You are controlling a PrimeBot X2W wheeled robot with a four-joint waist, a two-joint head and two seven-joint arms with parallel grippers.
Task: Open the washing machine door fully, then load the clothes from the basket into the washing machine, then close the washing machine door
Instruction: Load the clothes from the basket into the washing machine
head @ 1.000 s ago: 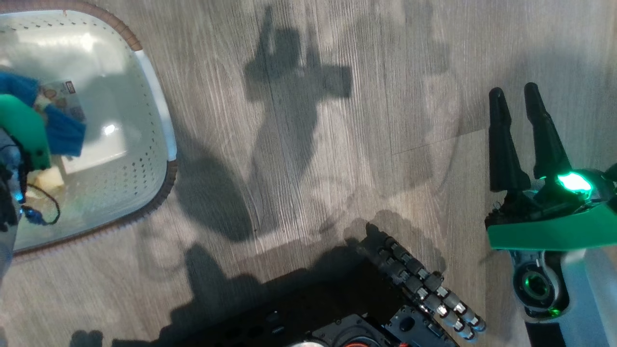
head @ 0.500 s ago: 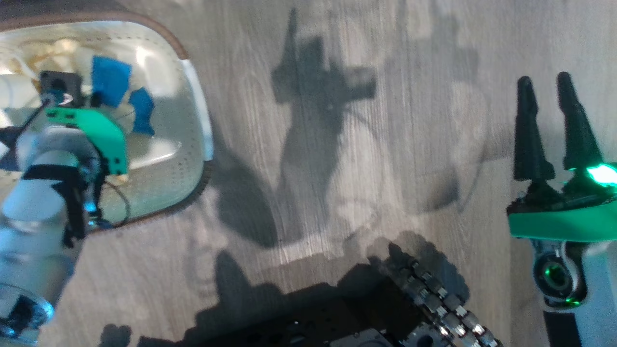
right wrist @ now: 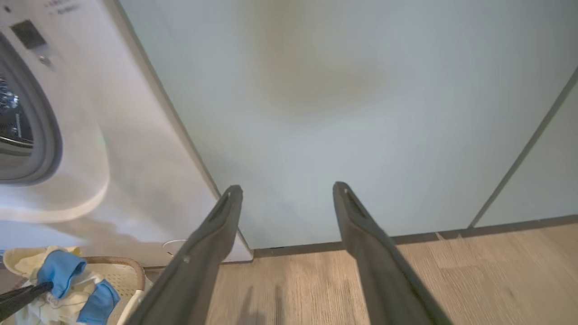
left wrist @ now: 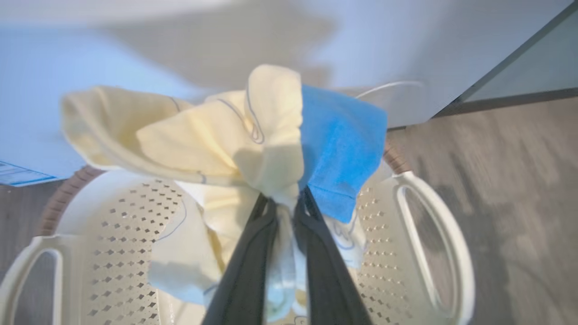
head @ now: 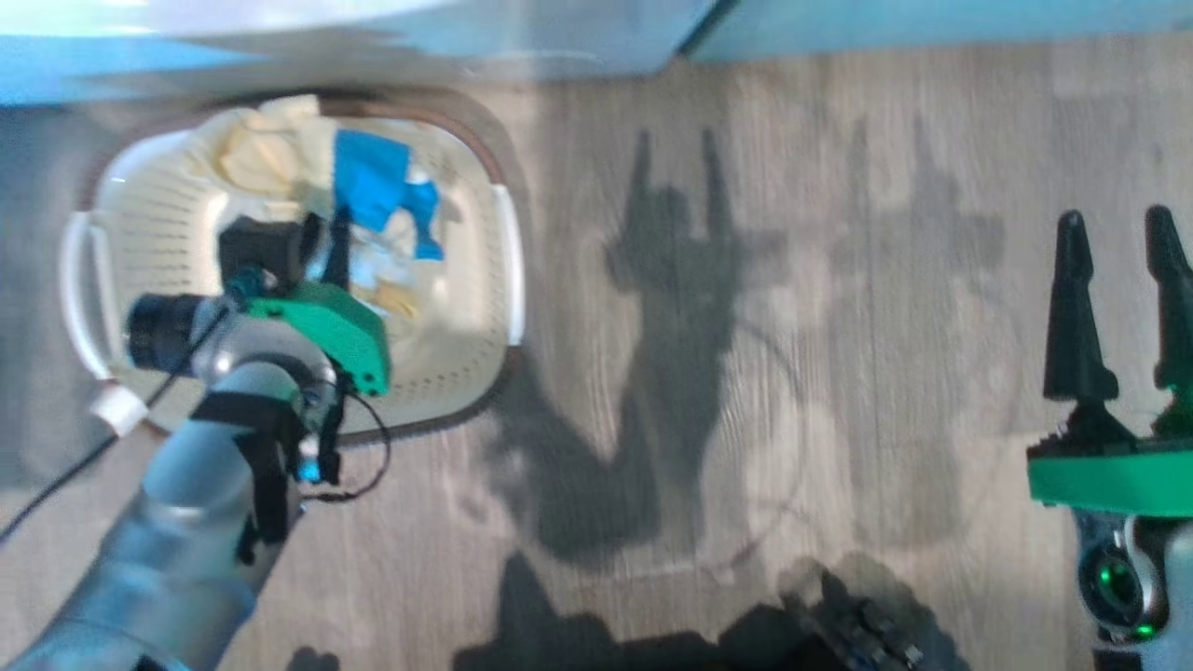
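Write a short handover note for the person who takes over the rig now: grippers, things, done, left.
Left gripper: shut on the clothes, a yellow and blue bundle, above the basket.
Right gripper: open, empty, facing the cabinet.
Washing machine: drum opening uncovered; basket stands before it.
Done: door seems open; clothes gripped.
Left: load the clothes into the washing machine, close the door.

Shows the left gripper [left wrist: 285, 198] pinched tight on the clothes [left wrist: 212, 140]. Bunches pale yellow fabric and a blue cloth piece [left wrist: 341, 144] just past the dark fingers [left wrist: 246, 271]. Frames the bundle against the basket [left wrist: 117, 225], its perforated wall and white handles. Looks past the brown rim to the white washing machine [left wrist: 384, 40], a pale green cabinet [left wrist: 533, 67] and the grey wood floor [left wrist: 510, 189] on the right.
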